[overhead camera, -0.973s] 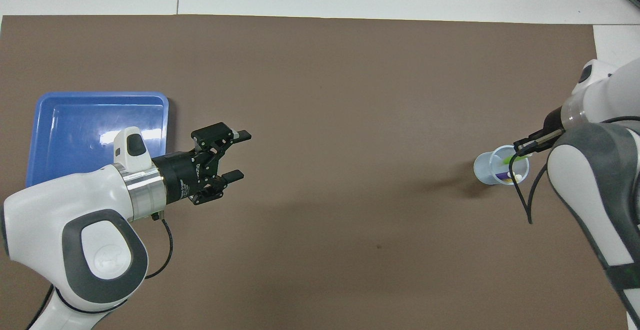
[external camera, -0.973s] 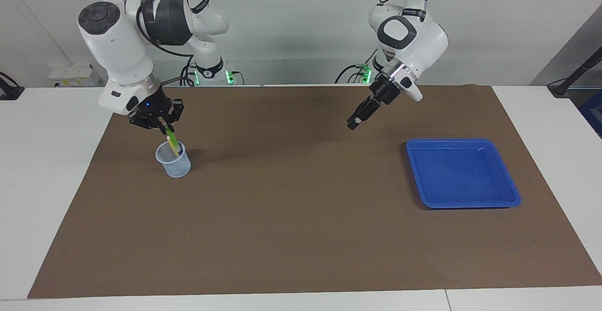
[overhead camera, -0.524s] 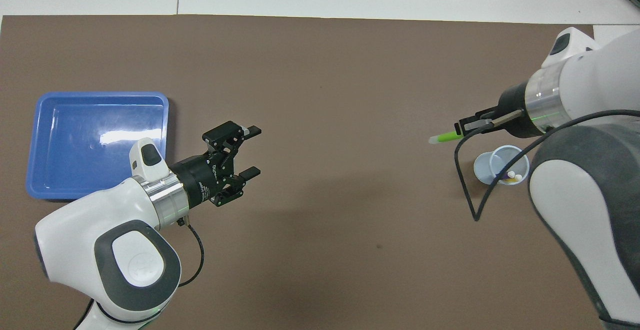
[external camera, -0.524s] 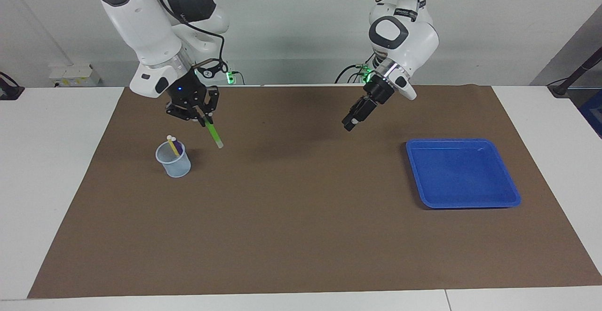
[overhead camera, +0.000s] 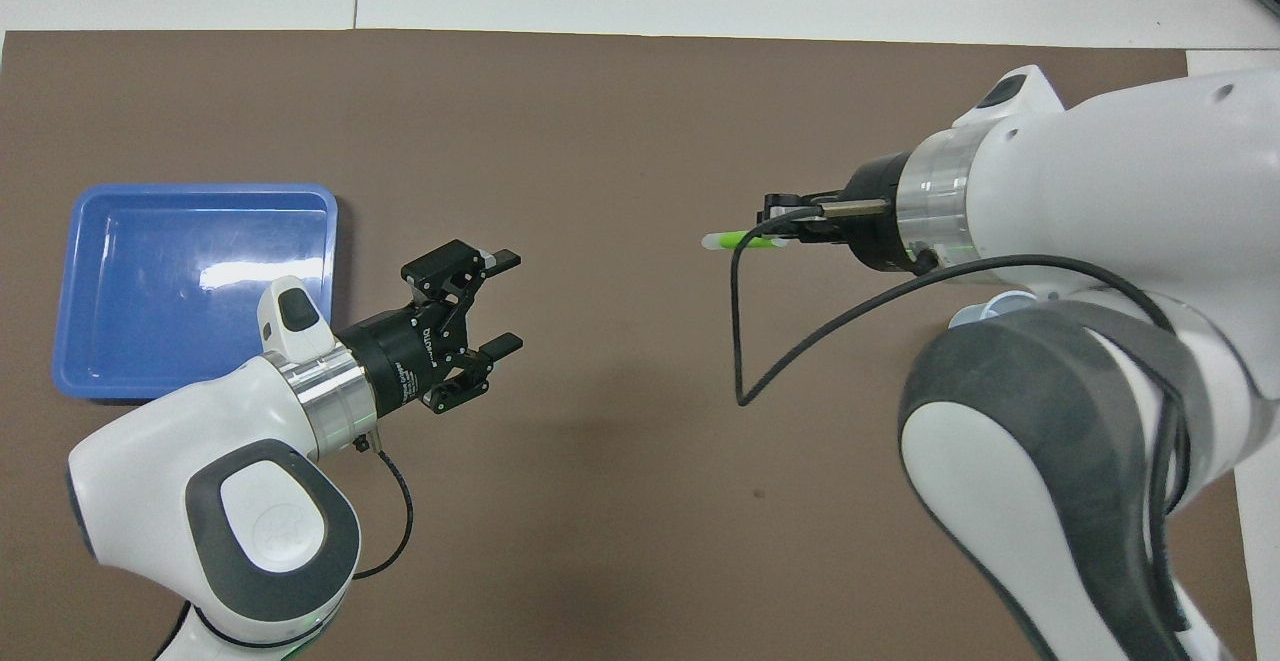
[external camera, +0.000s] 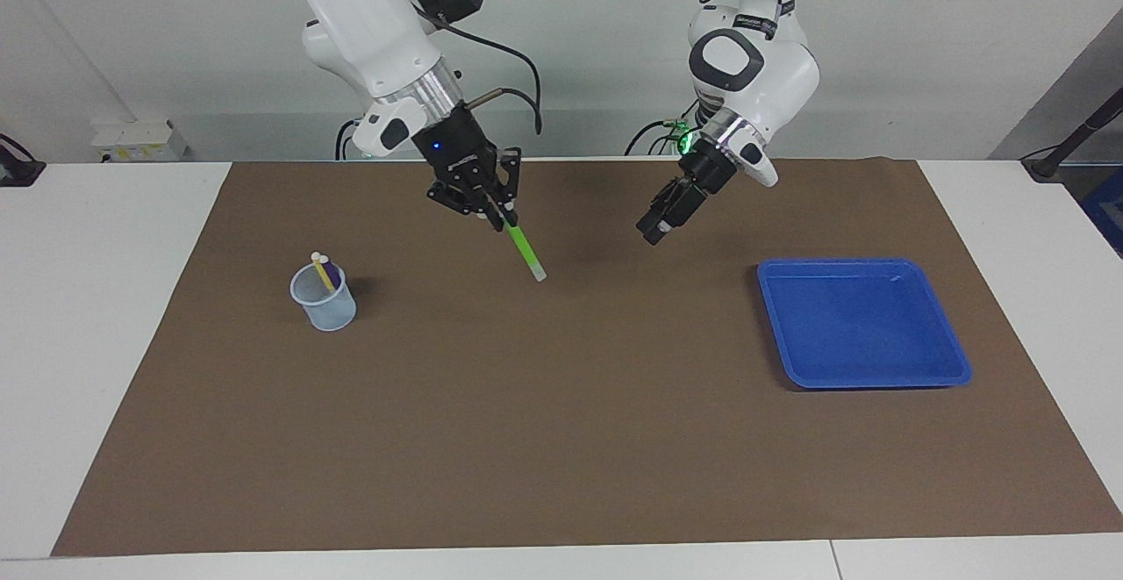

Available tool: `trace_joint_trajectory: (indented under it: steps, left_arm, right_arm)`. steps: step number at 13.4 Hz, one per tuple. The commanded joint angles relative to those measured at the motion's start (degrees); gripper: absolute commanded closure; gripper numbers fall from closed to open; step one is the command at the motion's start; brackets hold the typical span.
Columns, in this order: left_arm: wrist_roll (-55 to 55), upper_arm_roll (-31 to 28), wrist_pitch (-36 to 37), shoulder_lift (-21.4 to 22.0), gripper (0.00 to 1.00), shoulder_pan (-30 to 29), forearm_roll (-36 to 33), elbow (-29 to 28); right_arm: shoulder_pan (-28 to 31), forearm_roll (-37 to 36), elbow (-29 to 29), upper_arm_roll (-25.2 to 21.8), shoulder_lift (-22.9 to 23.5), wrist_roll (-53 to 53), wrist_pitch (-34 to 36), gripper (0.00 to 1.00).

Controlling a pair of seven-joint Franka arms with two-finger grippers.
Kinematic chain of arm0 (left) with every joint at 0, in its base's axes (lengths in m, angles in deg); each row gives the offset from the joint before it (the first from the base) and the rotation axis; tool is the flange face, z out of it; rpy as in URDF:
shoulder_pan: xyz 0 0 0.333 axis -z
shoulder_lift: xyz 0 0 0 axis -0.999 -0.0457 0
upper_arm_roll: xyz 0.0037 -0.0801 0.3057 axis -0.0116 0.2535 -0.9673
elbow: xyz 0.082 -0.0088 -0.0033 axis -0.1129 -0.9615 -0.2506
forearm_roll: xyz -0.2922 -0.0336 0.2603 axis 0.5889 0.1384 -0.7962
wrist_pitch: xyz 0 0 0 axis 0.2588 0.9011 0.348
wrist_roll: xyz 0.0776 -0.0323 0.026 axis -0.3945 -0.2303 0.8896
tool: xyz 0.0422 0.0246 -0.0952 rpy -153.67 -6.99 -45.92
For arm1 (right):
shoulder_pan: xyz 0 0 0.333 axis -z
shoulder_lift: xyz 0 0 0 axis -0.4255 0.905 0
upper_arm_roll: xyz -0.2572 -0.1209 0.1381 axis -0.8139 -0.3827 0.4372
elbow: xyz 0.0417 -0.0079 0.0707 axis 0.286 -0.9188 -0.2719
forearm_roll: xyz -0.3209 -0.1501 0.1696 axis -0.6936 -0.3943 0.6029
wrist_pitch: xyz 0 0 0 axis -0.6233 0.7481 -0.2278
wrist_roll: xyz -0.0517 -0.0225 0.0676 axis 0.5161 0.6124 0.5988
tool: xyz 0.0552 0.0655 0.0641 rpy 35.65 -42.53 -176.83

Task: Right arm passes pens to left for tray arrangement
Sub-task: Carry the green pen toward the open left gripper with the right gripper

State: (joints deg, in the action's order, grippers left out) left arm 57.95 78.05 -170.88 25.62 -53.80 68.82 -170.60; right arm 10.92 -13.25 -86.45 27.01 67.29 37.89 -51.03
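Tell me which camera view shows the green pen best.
The facing view: the green pen hangs slantwise from the right gripper, nearly its whole length visible above the mat. In the overhead view only its pale-tipped end shows, foreshortened, the rest hidden by the gripper.

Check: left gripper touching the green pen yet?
Apart. The overhead view shows bare brown mat between the open left gripper and the green pen, which the right gripper holds; the facing view shows the same gap.

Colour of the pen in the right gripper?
Bright green pen with a pale tip, held by the right gripper; clearest in the facing view.
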Motion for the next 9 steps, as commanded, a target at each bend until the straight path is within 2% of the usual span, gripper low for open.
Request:
trace_joint_trajectory:
  steps: [1, 3, 6, 9]
  left_arm:
    - [5.37, -0.58, -0.79, -1.95, 0.0, 1.48, 1.13, 3.76]
    - [8.71, -0.58, -1.23, -3.18, 0.0, 1.48, 1.13, 6.13]
    - [10.83, 0.3, -2.28, -3.89, 0.0, 1.57, 1.22, 7.11]
    - [10.92, 1.35, -4.03, -4.24, 0.0, 1.66, 2.88, 7.46]
  right_arm:
    - [-3.65, 3.7, -4.33, -0.09, -0.22, 3.94, -10.54, 1.0]
    - [-6.29, 6.34, -5.92, -0.09, 0.21, 5.18, -15.13, 1.0]
    - [-8.84, 7.74, -6.11, 0.0, 0.13, 5.88, -15.93, 1.0]
    - [-11.13, 8.72, -6.63, -0.09, 0.04, 8.87, -19.62, 1.0]
